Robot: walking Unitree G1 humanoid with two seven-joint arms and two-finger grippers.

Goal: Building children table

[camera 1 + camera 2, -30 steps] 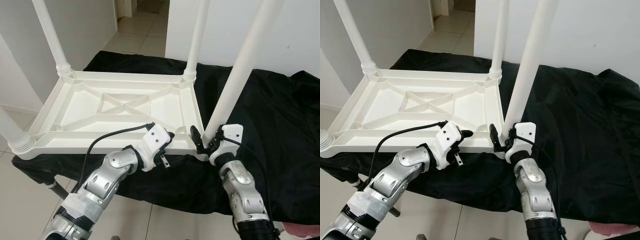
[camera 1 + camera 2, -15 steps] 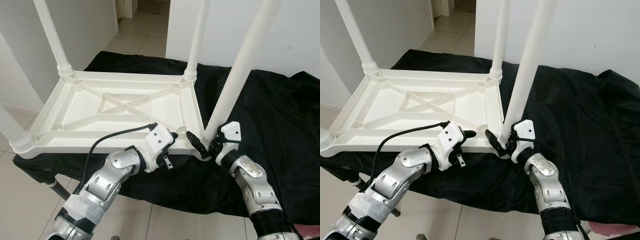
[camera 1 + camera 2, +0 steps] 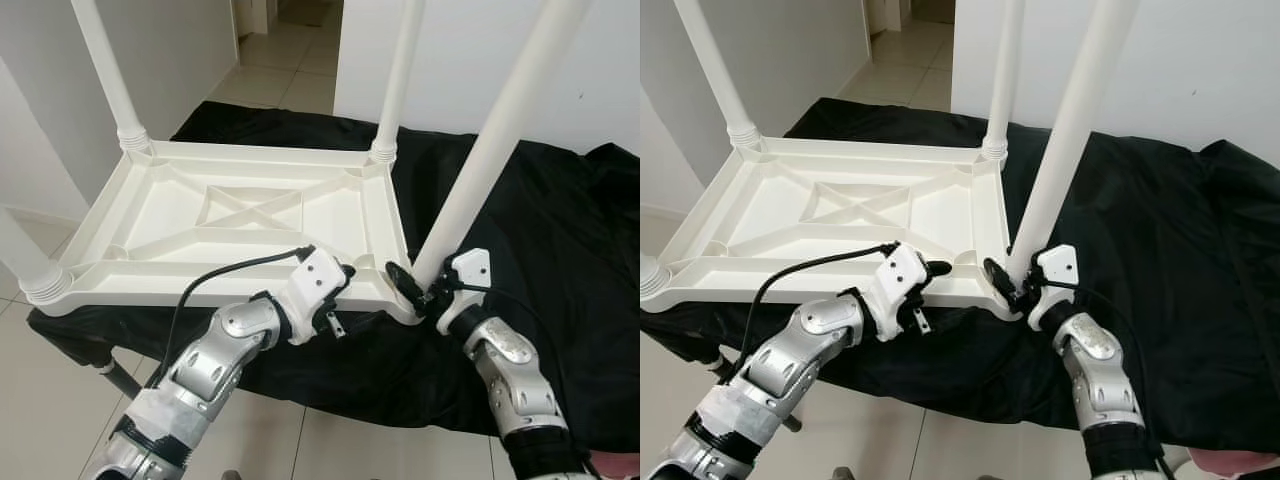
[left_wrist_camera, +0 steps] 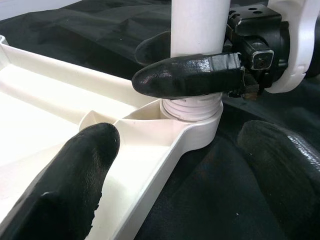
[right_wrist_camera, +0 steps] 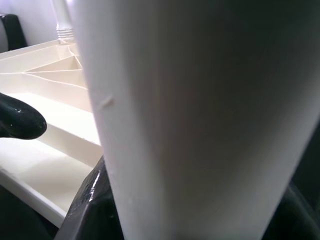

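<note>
The white plastic table [image 3: 240, 215] lies upside down on a black cloth [image 3: 560, 230], ribbed underside up, four legs rising past the frame's edges — their ends cut off. At its near corner the right gripper [image 3: 418, 287] clamps the leg [image 3: 480, 170] just above the socket. The left gripper [image 3: 345, 275], fingers apart, straddles the table's near rim.
</note>
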